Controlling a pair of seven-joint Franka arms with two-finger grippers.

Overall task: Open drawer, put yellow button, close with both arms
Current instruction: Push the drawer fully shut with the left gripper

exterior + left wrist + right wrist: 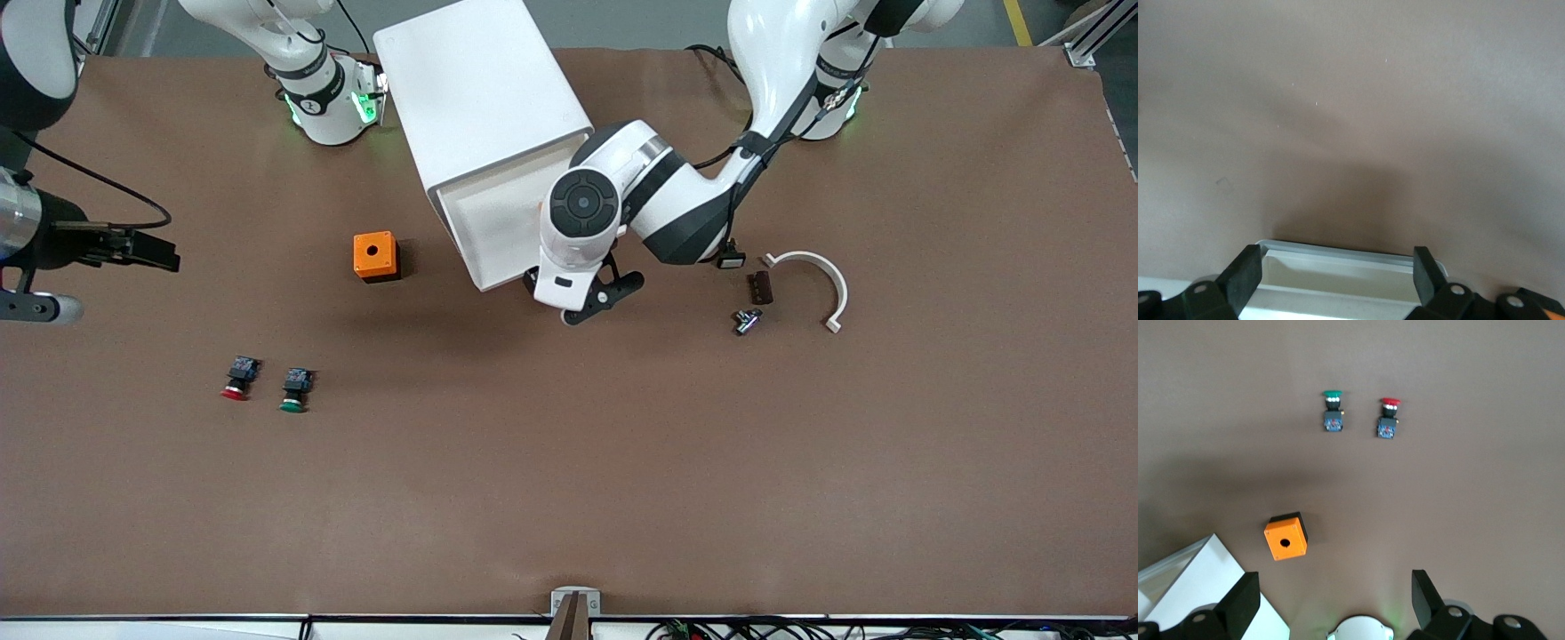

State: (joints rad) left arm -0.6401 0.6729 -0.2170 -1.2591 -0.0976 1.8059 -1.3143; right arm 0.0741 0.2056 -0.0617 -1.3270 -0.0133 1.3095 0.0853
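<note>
The white cabinet point(480, 89) lies near the robots' bases, between the two arms. Its drawer point(484, 218) stands pulled out, with the white tray showing. My left gripper point(605, 298) hangs over the drawer's front edge. In the left wrist view the drawer's front rim point(1351, 257) lies between the black fingers of the open left gripper point(1336, 259), with nothing held. The yellow button is hidden. My right gripper point(160, 253) hovers open and holding nothing over the right arm's end of the table; the right wrist view shows this gripper point(1335, 581) well above the mat.
An orange box with a hole point(376, 256) sits beside the drawer. A red-capped button point(238, 378) and a green-capped button point(294, 389) lie nearer the front camera. A white curved piece point(822, 280), a brown block point(760, 287) and a small metal part point(747, 321) lie toward the left arm's end.
</note>
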